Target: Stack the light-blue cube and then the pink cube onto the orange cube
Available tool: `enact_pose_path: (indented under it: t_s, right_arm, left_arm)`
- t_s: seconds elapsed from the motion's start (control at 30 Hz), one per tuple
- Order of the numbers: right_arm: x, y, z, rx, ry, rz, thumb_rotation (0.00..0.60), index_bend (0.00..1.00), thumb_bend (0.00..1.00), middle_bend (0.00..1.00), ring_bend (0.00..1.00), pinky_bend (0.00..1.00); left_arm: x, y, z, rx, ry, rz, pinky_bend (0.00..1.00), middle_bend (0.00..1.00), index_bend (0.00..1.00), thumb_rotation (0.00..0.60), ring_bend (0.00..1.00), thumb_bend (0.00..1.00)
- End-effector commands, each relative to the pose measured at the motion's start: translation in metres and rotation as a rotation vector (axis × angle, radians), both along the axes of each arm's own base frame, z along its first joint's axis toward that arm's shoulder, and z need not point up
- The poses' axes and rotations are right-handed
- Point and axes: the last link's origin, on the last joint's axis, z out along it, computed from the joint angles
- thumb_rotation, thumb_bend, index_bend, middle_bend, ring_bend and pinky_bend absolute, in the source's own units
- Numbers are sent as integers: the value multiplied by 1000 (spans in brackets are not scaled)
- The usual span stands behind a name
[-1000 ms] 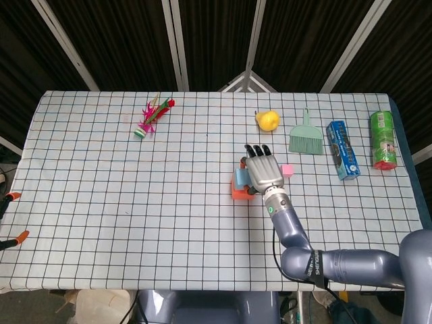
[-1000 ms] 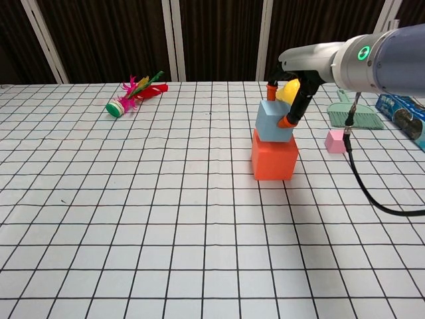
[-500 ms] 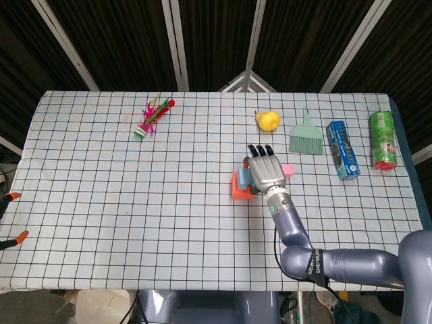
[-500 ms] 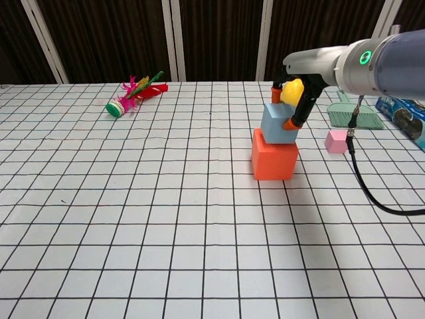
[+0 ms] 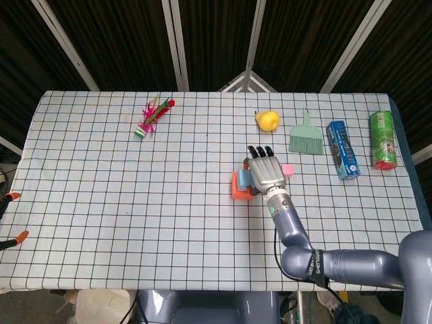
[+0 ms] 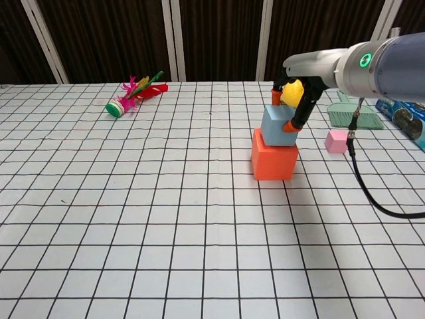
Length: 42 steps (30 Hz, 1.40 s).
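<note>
While the right hand grips the light-blue cube from above, its orange-tipped fingers down the cube's near and far faces, the cube rests on the orange cube, slightly turned and shifted toward the right edge rather than square to it. The placing looks nearly done, so the care now is in the letting go: spread the fingers evenly and lift straight up, so no fingertip drags the top block sideways. If the overhang looks risky, nudge it toward the centre first. The pink cube waits on the checked tablecloth just right of the stack, near the green hand brush. The left hand shows only at the left edge of the head view
</note>
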Motion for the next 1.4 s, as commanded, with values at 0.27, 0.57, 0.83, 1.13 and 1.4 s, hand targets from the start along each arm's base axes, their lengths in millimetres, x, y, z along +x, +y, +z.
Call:
enact_pose_path:
  t_s: [0.27,0.57,0.83,1.13,1.4]
  right_arm:
    - [2,0,-1,-3,2,2,600,526,493,74,69,0]
    - [2,1,2,-3,3,3,600,526,496,74,69,0]
    - [2,1,2,-1,5,4,600,478,441,74,69,0]
    - [2,1,2,-1,2,7,600,398,316,74,69,0]
    - [3,2,3,2,-1,7,600,356,246,74,69,0]
  left_arm:
    - [0,0,1,4,3,2,18,7,210,600,0,206]
    - [0,0,1,4,2,3,18,7,211,600,0,206]
    - [0,0,1,5,4,2,18,8,211,600,0,206]
    - [0,0,1,7,4,3,18,8,212,600,0,206]
    - [0,0,1,8,3,2,18,8,212,600,0,206]
